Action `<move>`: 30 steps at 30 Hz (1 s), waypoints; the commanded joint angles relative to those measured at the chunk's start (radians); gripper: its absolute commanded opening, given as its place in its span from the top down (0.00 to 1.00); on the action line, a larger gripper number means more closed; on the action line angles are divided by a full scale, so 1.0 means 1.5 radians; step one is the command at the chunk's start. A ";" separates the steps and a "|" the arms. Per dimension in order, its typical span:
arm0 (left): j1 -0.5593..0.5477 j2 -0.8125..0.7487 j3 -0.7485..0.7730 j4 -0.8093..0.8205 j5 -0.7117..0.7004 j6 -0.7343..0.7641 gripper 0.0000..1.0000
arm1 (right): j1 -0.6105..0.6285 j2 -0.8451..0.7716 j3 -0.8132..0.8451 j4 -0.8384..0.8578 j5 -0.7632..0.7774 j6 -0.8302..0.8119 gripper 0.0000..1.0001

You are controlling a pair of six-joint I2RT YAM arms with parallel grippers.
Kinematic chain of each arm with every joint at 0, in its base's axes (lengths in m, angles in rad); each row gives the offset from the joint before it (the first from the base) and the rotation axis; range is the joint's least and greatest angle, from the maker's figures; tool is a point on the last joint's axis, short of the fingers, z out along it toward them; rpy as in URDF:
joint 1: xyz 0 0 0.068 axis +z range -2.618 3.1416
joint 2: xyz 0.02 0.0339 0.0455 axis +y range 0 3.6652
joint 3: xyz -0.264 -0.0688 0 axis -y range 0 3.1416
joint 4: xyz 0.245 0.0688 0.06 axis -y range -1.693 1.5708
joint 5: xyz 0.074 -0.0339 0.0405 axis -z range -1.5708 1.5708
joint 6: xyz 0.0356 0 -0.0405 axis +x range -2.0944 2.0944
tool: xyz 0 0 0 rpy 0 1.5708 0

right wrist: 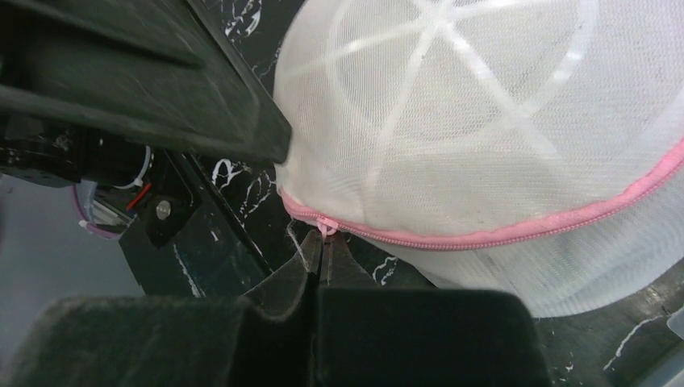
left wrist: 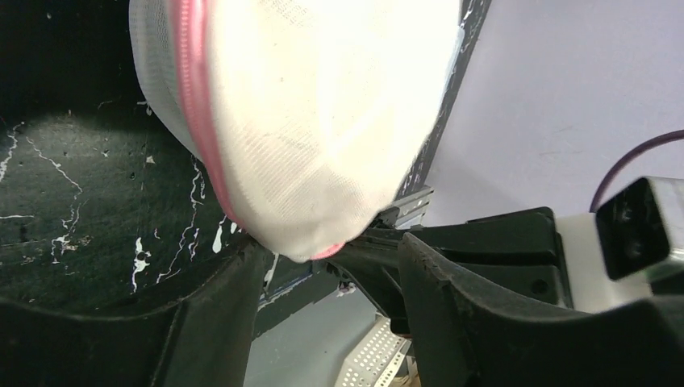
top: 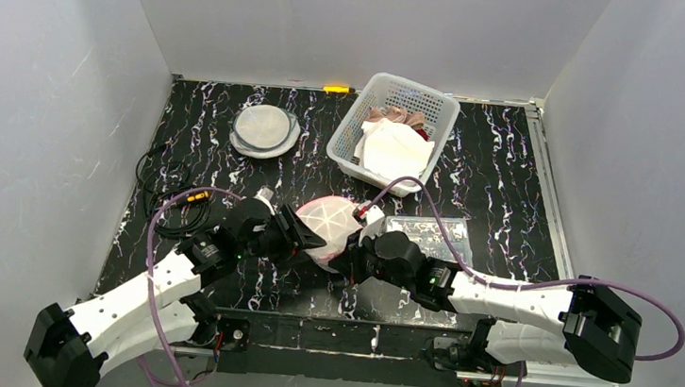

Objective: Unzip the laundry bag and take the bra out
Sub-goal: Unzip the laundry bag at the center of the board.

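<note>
- 2 claws, both at 1 laundry bag: a white mesh dome w/ pale ribs, sitting on the black marbled table between the two claws.
- L claw: jaws spread wide, gripping nothing. The bag's low end sat in the gap. One finger was touching the mesh; the other finger was clear of it.
- R claw: jaws fully closed, tips pinched on the 1 zip pull, straight ahead of its tips at the bag's near-bottom edge.
- 1 pink zip ran round the bag and looked closed along the stretch away from the R claw's tips.
- Bra: couldn't make it out through the mesh.
- 1 white basket, w/ pale cloth in it, well beyond the R claw, far side of the bag.
- 1 round mesh disc well beyond the L claw.
- 1 clear box just beside the R claw's wrist, outer side.
- Black cables lay outboard of the L arm.
</note>
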 commanded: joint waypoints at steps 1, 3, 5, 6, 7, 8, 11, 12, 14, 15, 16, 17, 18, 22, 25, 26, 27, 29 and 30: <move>-0.035 0.017 -0.003 0.024 -0.029 -0.028 0.42 | 0.008 0.002 0.033 0.075 0.005 0.011 0.99; -0.044 0.017 -0.011 0.023 -0.037 -0.037 0.42 | 0.008 0.004 0.033 0.083 0.009 0.012 0.99; -0.049 0.013 -0.021 0.022 -0.041 -0.047 0.42 | 0.009 0.006 0.032 0.089 0.009 0.012 0.99; -0.050 0.011 -0.026 0.022 -0.041 -0.051 0.42 | 0.009 0.005 0.032 0.090 0.011 0.012 0.99; -0.052 0.011 -0.029 0.022 -0.041 -0.055 0.42 | 0.011 0.004 0.031 0.091 0.014 0.011 0.99; -0.053 0.010 -0.031 0.022 -0.042 -0.056 0.42 | 0.011 0.003 0.030 0.090 0.016 0.011 0.99; -0.055 0.011 -0.032 0.014 -0.056 -0.062 0.43 | 0.012 -0.001 0.027 0.091 0.016 0.011 0.99; -0.055 0.014 -0.031 0.010 -0.064 -0.063 0.44 | 0.011 -0.003 0.025 0.091 0.016 0.010 0.99; -0.055 0.020 -0.031 0.002 -0.078 -0.069 0.48 | 0.014 -0.006 0.023 0.087 0.018 0.011 0.99; -0.056 0.024 -0.030 -0.004 -0.087 -0.072 0.50 | 0.013 -0.009 0.019 0.086 0.019 0.013 0.99; -0.055 0.028 -0.031 -0.006 -0.092 -0.074 0.54 | 0.014 -0.012 0.016 0.085 0.020 0.014 0.99; -0.055 0.031 -0.031 -0.007 -0.098 -0.074 0.58 | 0.015 -0.016 0.012 0.084 0.022 0.016 0.99; -0.055 0.034 -0.031 -0.010 -0.102 -0.074 0.62 | 0.015 -0.020 0.008 0.082 0.024 0.018 0.99; -0.055 0.043 -0.021 -0.030 -0.117 -0.066 0.75 | 0.016 -0.039 -0.007 0.072 0.033 0.021 0.99; -0.055 0.043 -0.015 -0.043 -0.128 -0.060 0.87 | 0.016 -0.051 -0.013 0.062 0.039 0.021 0.99; -0.055 0.043 -0.012 -0.049 -0.140 -0.056 0.91 | 0.016 -0.053 -0.016 0.058 0.044 0.019 0.99; -0.055 0.042 -0.008 -0.056 -0.145 -0.054 0.95 | 0.016 -0.058 -0.017 0.052 0.049 0.017 0.99; -0.055 0.040 0.000 -0.071 -0.154 -0.046 1.00 | 0.016 -0.066 -0.016 0.033 0.064 0.010 0.99; -0.055 0.038 0.003 -0.078 -0.157 -0.042 1.00 | 0.016 -0.071 -0.015 0.015 0.075 0.008 0.99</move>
